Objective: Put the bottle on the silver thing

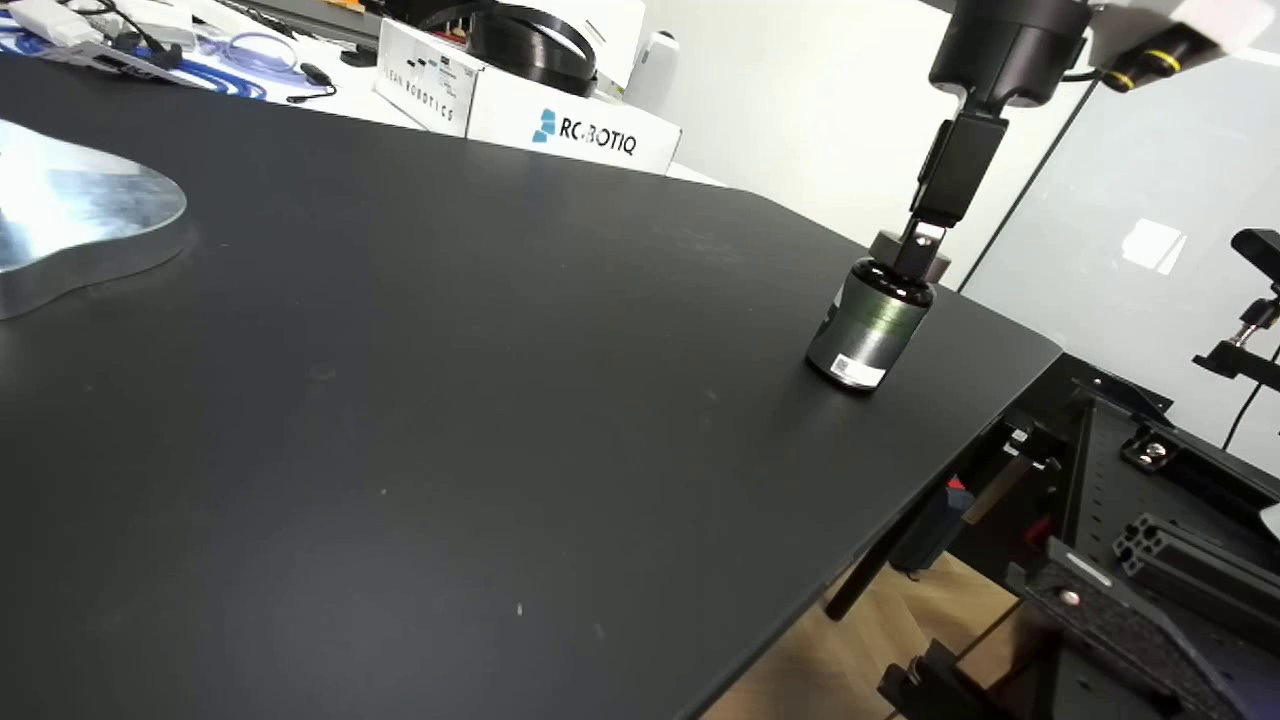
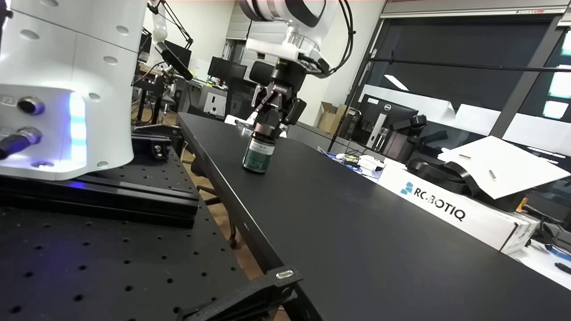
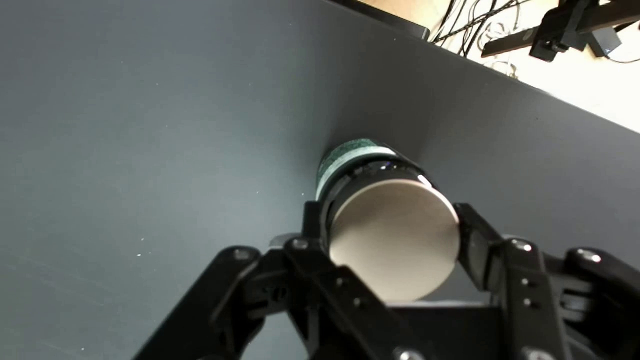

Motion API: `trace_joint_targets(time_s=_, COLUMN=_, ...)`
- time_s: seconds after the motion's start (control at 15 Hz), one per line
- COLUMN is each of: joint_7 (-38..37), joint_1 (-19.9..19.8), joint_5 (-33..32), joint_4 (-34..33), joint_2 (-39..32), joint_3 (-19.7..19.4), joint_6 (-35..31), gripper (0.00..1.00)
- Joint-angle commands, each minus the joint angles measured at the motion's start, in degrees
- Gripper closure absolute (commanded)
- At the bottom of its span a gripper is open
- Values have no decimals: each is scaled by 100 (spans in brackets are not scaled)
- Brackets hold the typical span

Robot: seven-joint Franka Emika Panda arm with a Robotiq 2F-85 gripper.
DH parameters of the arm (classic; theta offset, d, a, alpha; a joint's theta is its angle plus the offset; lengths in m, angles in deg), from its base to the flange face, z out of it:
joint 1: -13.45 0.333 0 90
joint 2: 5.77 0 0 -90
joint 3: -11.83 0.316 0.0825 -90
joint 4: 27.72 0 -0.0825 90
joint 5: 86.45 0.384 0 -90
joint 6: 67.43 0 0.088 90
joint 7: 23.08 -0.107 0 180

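Green labelling identifies the bottle to be moved; it is located near the edge of the black desk, cap uppermost. The tool is narrowed to the width of the brown cap, with one of its fingers against each side, and appears to have the bottle gripped. The base still touches the desk, as can be told from the exterior views. The destination, a silver metal plate with a curved outline, shows at the border of an exterior view, well apart from the bottle.

The step in hand is judged to be the lift, with transfer to follow. Recommended procedure:

1. Confirm that the hold is firm before raising. The smooth, round cap may let the bottle rotate or slip if the fingers bear unevenly.
2. Raise straight up, without sideways travel, until the base will pass above the plate's thick edge.
3. Traverse slowly along the desk, with the bottle's axis square to the desk surface; a bottle held only at its top may swing.
4. Position the whole base inside the plate's outline, away from the edge.
5. Lower until the base seats flat, then release and withdraw straight upward.
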Motion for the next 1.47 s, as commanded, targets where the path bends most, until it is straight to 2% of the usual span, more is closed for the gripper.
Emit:
trace_joint_targets(time_s=0.0, joint_7=-26, joint_1=-65, joint_5=44, joint_4=7, joint_2=418, joint_3=-70, joint_6=282, gripper=63)
trace_joint_targets(time_s=0.2, joint_7=123, joint_1=-88, joint_5=147, joint_4=37, joint_2=1115, joint_3=-200, joint_6=544, gripper=64)
trace_joint_targets(time_s=0.33, joint_7=38, joint_1=-163, joint_5=-59, joint_4=0, joint_2=1594, joint_3=-252, joint_6=891, gripper=64)
trace_joint_targets(time_s=0.4, joint_7=49, joint_1=-85, joint_5=3, joint_4=-54, joint_2=980, joint_3=-215, joint_6=545, gripper=39)
trace_joint_targets(time_s=0.6, joint_7=54, joint_1=-125, joint_5=-15, joint_4=-31, joint_2=1514, joint_3=-253, joint_6=837, gripper=39)
trace_joint_targets(time_s=1.13, joint_7=54, joint_1=-124, joint_5=-15, joint_4=-7, joint_2=1539, joint_3=-253, joint_6=861, gripper=39)
trace_joint_targets(time_s=1.2, joint_7=54, joint_1=-124, joint_5=-15, joint_4=-7, joint_2=1539, joint_3=-253, joint_6=861, gripper=64)
trace_joint_targets(time_s=1.4, joint_7=-80, joint_1=-84, joint_5=-112, joint_4=-692, joint_2=670, joint_3=-84, joint_6=699, gripper=64)
